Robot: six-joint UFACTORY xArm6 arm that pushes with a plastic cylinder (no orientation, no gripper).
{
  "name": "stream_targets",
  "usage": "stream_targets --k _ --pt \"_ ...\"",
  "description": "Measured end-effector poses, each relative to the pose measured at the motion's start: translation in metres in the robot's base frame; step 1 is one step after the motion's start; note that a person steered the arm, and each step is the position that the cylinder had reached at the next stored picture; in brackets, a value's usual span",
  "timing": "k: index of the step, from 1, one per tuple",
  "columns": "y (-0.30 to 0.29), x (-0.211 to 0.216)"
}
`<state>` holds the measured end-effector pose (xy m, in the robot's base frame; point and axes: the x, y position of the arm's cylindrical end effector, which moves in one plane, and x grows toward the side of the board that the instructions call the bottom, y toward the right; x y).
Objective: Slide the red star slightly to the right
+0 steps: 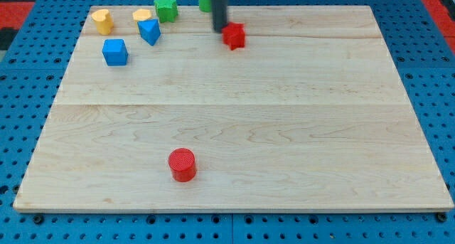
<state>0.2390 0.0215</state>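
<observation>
My tip [220,29], a bare rod with no gripper to open, touches the red star [234,35] at upper centre; I should push rightward gently, briefly.

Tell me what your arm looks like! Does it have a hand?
No hand here. All you can see of my arm is a straight, dark grey rod coming down from the view's top. It is plain and smooth, with no cables, stickers or markings showing. Its blunt lower end is my tip.

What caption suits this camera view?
My tip sits just left of the red star on the wooden board.
</observation>
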Motion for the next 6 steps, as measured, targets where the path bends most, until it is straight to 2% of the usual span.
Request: stream_targets --k 1,3,4,5,6 --pt "0.059 0.011" --pt "-0.088 0.023" --pt "-0.075 0.045" --pt "0.015 0.038" --pt "0.025 0.045"
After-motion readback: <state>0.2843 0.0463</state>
